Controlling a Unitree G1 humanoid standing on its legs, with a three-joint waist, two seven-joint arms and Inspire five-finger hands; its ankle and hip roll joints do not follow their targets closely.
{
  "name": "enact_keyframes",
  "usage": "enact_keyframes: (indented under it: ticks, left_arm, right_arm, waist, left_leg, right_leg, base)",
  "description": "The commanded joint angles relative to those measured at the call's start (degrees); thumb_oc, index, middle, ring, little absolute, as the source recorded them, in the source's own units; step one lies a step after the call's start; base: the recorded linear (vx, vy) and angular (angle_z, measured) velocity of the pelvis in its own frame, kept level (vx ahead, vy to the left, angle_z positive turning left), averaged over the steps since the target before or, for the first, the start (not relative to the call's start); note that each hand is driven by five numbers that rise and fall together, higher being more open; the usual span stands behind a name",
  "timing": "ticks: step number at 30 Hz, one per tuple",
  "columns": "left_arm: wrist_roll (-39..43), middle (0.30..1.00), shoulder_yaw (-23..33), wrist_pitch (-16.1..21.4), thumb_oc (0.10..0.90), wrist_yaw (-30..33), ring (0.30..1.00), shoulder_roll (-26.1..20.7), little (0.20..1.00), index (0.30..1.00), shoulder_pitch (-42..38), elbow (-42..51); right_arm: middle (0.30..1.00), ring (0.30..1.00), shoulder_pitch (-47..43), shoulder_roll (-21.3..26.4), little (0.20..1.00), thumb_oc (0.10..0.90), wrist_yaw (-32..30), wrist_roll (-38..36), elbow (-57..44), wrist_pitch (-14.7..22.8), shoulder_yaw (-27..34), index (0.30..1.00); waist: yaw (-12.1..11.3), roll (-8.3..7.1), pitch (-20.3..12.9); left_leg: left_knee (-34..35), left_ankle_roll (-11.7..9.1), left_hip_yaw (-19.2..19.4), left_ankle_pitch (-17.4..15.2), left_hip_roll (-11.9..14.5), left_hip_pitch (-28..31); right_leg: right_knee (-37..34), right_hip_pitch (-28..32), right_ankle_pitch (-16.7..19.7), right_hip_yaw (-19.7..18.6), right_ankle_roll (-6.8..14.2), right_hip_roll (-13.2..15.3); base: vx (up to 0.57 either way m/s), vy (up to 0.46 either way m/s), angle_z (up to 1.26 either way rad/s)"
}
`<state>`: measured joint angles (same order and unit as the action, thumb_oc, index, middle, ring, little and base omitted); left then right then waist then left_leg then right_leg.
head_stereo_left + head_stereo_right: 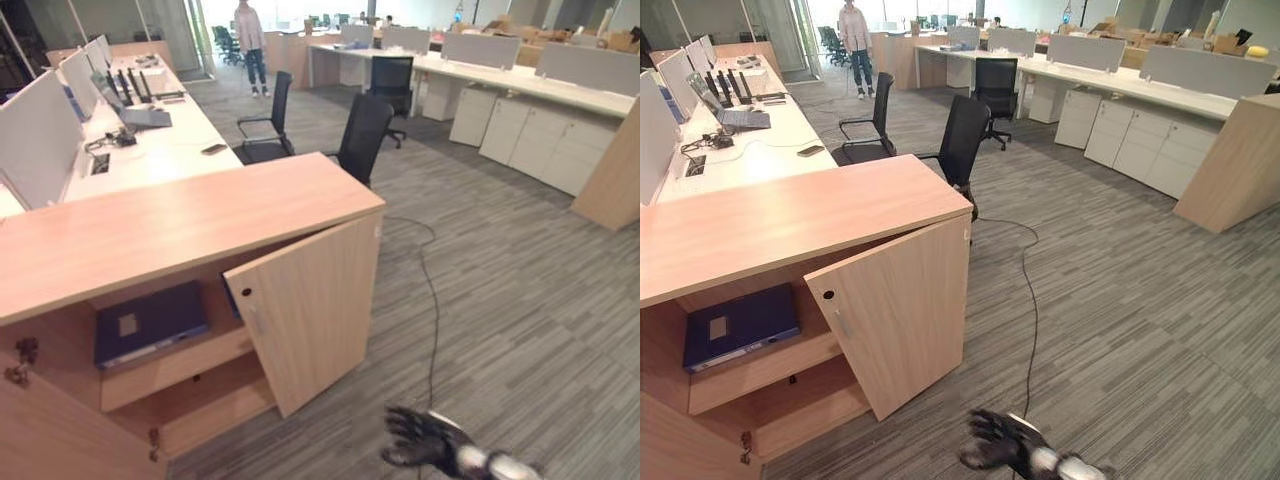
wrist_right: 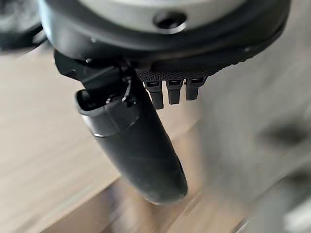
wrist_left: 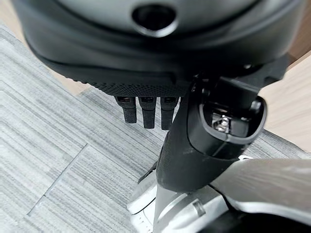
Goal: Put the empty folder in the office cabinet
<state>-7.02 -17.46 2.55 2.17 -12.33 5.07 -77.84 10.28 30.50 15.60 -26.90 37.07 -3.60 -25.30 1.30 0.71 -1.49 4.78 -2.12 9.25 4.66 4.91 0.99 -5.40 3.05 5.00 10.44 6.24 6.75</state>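
Right hand: the right hand (image 1: 425, 441) sits at the bottom edge of the frame, right of centre, over the grey carpet floor (image 1: 520, 300); its dark fingers are spread and loose, holding nothing. Its own wrist view shows the thumb and short straight fingers (image 2: 170, 92) with nothing between them.
Left hand: the left hand (image 3: 160, 63) shows in its wrist view above the carpet, fingers (image 3: 143, 109) hanging straight, nothing in them.
Folder: the dark blue folder (image 1: 150, 322) lies flat on the upper shelf (image 1: 175, 365) inside the cabinet (image 1: 190, 225), in the lower left of the frame. It is well apart from the right hand, up and to the left of it, with the open door between them.
Cabinet door: the right door (image 1: 310, 310) stands swung outward, ajar, its edge toward the bottom centre; the left door (image 1: 60, 430) shows at the lower left corner, also open.
Surface: a long white desk surface (image 1: 165, 145) runs up the left of the frame behind the cabinet, with a laptop (image 1: 135, 112) on it.
Chairs: three black office chairs (image 1: 362, 135) stand beyond the cabinet, centre frame.
Person: a person (image 1: 250, 45) stands far off at the top centre.
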Motion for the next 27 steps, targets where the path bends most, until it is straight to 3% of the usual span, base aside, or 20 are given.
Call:
enact_keyframes:
  ticks: [1, 3, 5, 10, 11, 15, 18, 19, 23, 27]
  left_arm:
    - [5.6, 0.900, 0.9, 0.6, 0.800, -3.4, 0.900, 3.7, 0.900, 0.900, -4.5, -1.8]
    - [5.8, 0.900, 1.8, 0.6, 0.800, -2.7, 0.900, 2.4, 0.900, 0.900, -4.5, -1.2]
    - [8.0, 0.900, 2.3, 0.6, 0.800, -1.6, 0.900, 1.1, 0.900, 0.900, -6.5, -2.0]
    - [10.8, 0.900, 1.7, 0.9, 0.800, -0.8, 0.900, 2.1, 0.900, 0.900, -9.7, -2.4]
    - [11.9, 0.900, 1.2, 1.1, 0.800, -0.4, 0.900, 3.0, 0.900, 0.900, -10.5, -1.9]
    - [14.1, 0.900, 2.6, 1.9, 0.800, -0.5, 0.900, 2.2, 0.900, 0.900, -8.9, 0.6]
    - [19.0, 0.900, 4.5, 2.4, 0.800, -2.4, 0.900, 1.2, 0.900, 0.900, -4.1, 6.1]
    - [20.6, 0.900, 5.4, 2.2, 0.800, -3.2, 0.900, 0.7, 0.900, 0.900, -2.3, 7.1]
    - [22.3, 0.900, 8.0, 1.8, 0.800, -3.5, 0.900, 0.6, 0.900, 0.900, 0.0, 6.3]
    - [28.6, 0.900, 9.4, 1.6, 0.800, -4.8, 0.900, 0.9, 0.900, 0.900, 5.3, 14.7]
  right_arm:
    - [0.900, 0.900, -4.8, -9.4, 0.900, 0.800, -9.3, 13.8, 14.7, 1.0, 5.1, 0.900]
    - [0.900, 0.900, -5.3, -10.4, 0.900, 0.800, -10.3, 14.8, 20.0, 0.9, 7.1, 0.900]
    - [0.900, 0.900, -6.7, -12.0, 0.900, 0.800, -12.5, 17.7, 30.8, 1.2, 9.8, 0.900]
    - [0.900, 0.900, -7.6, -12.5, 0.900, 0.800, -14.5, 19.9, 36.0, 1.6, 10.1, 0.900]
    - [0.900, 0.900, -7.8, -12.5, 0.900, 0.800, -15.3, 20.2, 37.9, 1.5, 10.5, 0.900]
    - [0.900, 0.900, -8.7, -12.0, 0.900, 0.800, -15.2, 19.5, 39.3, 1.6, 11.4, 0.900]
    - [0.900, 0.900, -9.6, -11.1, 0.900, 0.800, -14.9, 18.3, 37.1, 2.2, 13.1, 0.900]
    - [0.900, 0.900, -10.0, -10.9, 0.900, 0.800, -14.9, 17.9, 36.3, 2.4, 13.8, 0.900]
    - [0.900, 0.900, -10.0, -10.9, 0.900, 0.800, -15.0, 17.4, 36.3, 2.5, 14.9, 0.900]
    - [0.900, 0.900, -8.1, -11.5, 0.900, 0.800, -15.1, 16.7, 36.2, 2.6, 16.5, 0.900]
  waist:
    - [-1.1, -1.52, 1.3]
    - [-1.3, -1.28, 1.4]
    - [-2.0, -1.10, 3.5]
    - [-3.3, -1.84, 6.9]
    - [-3.6, -2.20, 7.3]
    - [-4.3, -2.29, 7.0]
    - [-4.3, -0.44, 6.2]
    - [-4.2, 0.55, 5.6]
    - [-4.5, 2.18, 4.5]
    - [-6.2, 3.16, 3.8]
  left_leg:
    - [0.1, -1.5, -2.1, -4.9, -0.4, 1.5]
    - [-0.3, -1.5, -2.8, -4.6, -0.2, 1.0]
    - [-3.1, -1.6, -5.1, -4.7, 1.0, -1.0]
    - [-8.1, -2.4, -8.4, -3.9, 1.8, -7.5]
    - [-9.4, -2.8, -5.6, -5.4, 3.1, -7.2]
    - [-12.3, -2.5, -2.6, -7.7, 4.2, -5.8]
    - [-11.6, -3.1, -0.8, -9.0, 4.8, -2.2]
    - [-10.1, -3.7, 0.3, -8.4, 5.4, -0.4]
    - [-5.9, -5.0, 0.9, -6.0, 6.0, 1.8]
    - [-1.5, -5.4, -1.3, -3.8, 5.3, 1.7]
  right_leg:
    - [1.9, -0.5, -8.2, 1.0, -1.5, -3.5]
    - [2.3, -0.7, -8.5, 1.6, -1.7, -3.6]
    - [5.0, -1.6, -10.2, 3.0, -2.7, -4.3]
    - [8.4, -4.9, -11.6, 8.4, -3.9, -3.3]
    - [8.9, -4.9, -13.0, 11.2, -4.1, -2.8]
    - [8.1, -4.4, -13.0, 14.0, -4.2, -2.1]
    - [8.1, -3.7, -13.0, 16.7, -4.0, -1.5]
    - [7.9, -3.4, -12.9, 18.1, -4.0, -1.1]
    - [6.9, -2.4, -12.6, 21.2, -3.9, -0.5]
    - [6.6, -0.6, -11.8, 25.1, -3.5, 0.7]
  base:
    - [0.04, -0.073, 0.31]
    - [0.03, -0.062, 0.32]
    - [-0.01, -0.112, 0.21]
    - [-0.14, -0.114, 0.62]
    - [-0.03, -0.093, 1.18]
    - [-0.04, -0.045, 0.83]
    - [-0.01, 0.096, 0.83]
    - [0.01, 0.131, 0.99]
    - [0.00, 0.124, 1.04]
    - [-0.02, 0.125, 0.67]
